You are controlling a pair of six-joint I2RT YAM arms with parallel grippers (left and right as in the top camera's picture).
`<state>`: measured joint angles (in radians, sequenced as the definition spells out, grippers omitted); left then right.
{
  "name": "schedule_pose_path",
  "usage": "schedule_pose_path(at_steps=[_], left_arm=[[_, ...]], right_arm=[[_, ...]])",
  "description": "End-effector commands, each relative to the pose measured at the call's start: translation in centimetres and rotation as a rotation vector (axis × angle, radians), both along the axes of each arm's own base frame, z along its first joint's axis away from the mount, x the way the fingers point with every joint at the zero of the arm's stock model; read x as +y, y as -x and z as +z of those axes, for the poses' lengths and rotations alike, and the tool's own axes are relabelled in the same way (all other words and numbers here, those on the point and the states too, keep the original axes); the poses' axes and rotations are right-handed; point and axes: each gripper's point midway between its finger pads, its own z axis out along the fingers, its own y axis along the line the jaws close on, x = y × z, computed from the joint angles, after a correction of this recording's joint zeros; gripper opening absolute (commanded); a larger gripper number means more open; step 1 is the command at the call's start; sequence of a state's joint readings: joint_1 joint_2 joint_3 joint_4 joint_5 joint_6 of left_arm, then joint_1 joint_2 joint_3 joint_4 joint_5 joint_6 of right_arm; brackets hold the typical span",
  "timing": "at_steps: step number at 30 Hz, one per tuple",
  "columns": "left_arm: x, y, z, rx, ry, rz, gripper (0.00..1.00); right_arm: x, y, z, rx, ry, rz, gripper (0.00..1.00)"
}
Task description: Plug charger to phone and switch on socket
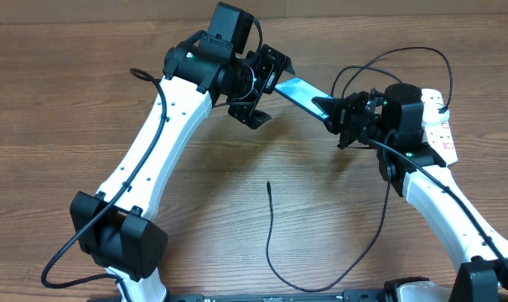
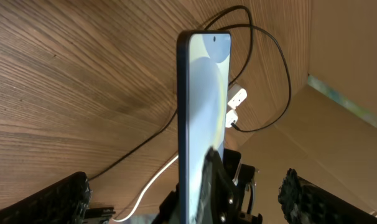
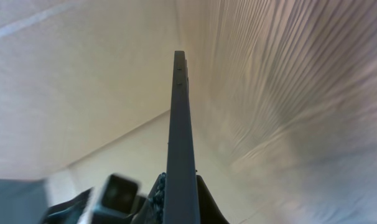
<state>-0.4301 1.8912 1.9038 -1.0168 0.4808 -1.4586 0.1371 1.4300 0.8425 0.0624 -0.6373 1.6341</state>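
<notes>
The phone [image 1: 300, 91], with its blue-teal screen, is held off the table between the two arms. My right gripper [image 1: 342, 119] is shut on one end of it. In the right wrist view the phone's dark edge [image 3: 179, 124] runs away from the clamped fingers [image 3: 179, 196]. My left gripper [image 1: 266, 88] is open at the phone's other end. In the left wrist view its fingers [image 2: 188, 199] stand wide apart on either side of the phone [image 2: 204, 93], not touching it. The charger cable [image 1: 271, 243] lies on the table with its tip [image 1: 268, 183] free. The white socket [image 1: 438, 126] lies at the far right.
The black cable loops along the table's front edge and up behind the right arm [image 1: 388, 59] towards the socket. In the left wrist view a white cord [image 2: 148, 190] and black cable [image 2: 282, 81] lie on the wood. A cardboard wall [image 2: 350, 155] stands beyond.
</notes>
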Motion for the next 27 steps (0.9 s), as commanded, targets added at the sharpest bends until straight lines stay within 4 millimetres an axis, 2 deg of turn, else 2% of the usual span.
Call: schedule_pose_path(at_steps=[1,8,17,27], left_arm=[[0.4,-0.3,1.4,-0.054,-0.003,-0.002,1.0],[0.4,-0.3,1.4,-0.055,-0.003,-0.003,1.0],[0.8,-0.7,1.1,-0.065,-0.031,0.016,1.0],[1.8,-1.4,0.6,-0.089,-0.09,0.057,1.0]], right_arm=[[1.5,0.5,3.6,0.021,-0.175,0.064,0.04],[2.3,1.0,5.4,0.022,-0.257,0.116,0.04],[2.7,1.6,5.7,0.152,-0.36,0.119,0.04],[3.1,1.8,7.2,0.151,-0.419,0.143,0.04]])
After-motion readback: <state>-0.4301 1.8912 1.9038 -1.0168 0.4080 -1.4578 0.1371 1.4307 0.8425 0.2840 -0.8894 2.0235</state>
